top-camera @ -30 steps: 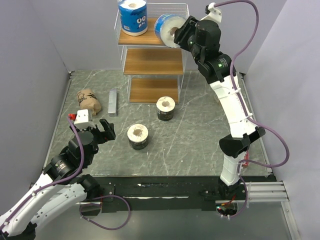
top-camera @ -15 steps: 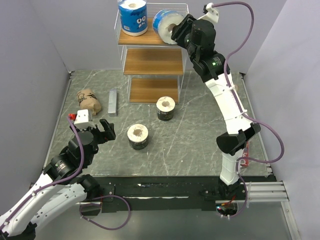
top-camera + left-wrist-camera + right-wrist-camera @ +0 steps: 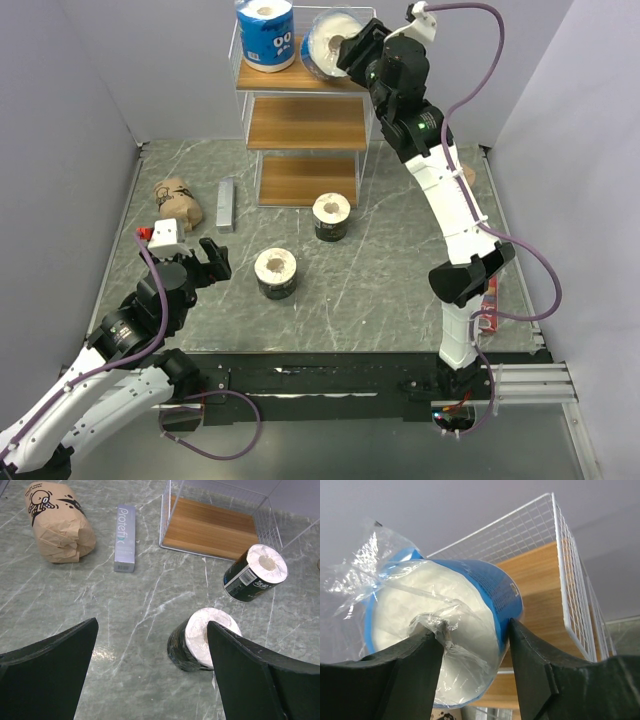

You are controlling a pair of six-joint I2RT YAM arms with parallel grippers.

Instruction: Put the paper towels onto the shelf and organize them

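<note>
One blue roll [image 3: 326,44] in right tool [image 3: 351,52] moved over shelf [image 3: 305,123] top.

Grey bar [image 3: 125,539] reads "Protefix" along its length

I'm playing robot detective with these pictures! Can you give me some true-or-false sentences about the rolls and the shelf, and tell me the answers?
1. The right gripper holds a blue-and-white roll at the top tier of the shelf. True.
2. Both black rolls are on the shelf. False: both stand on the table in front of it.
3. The left gripper holds a black roll. False: it is open and empty; the black rolls stand on the table.
4. A second blue-and-white roll stands upright on the top tier. True.
</note>
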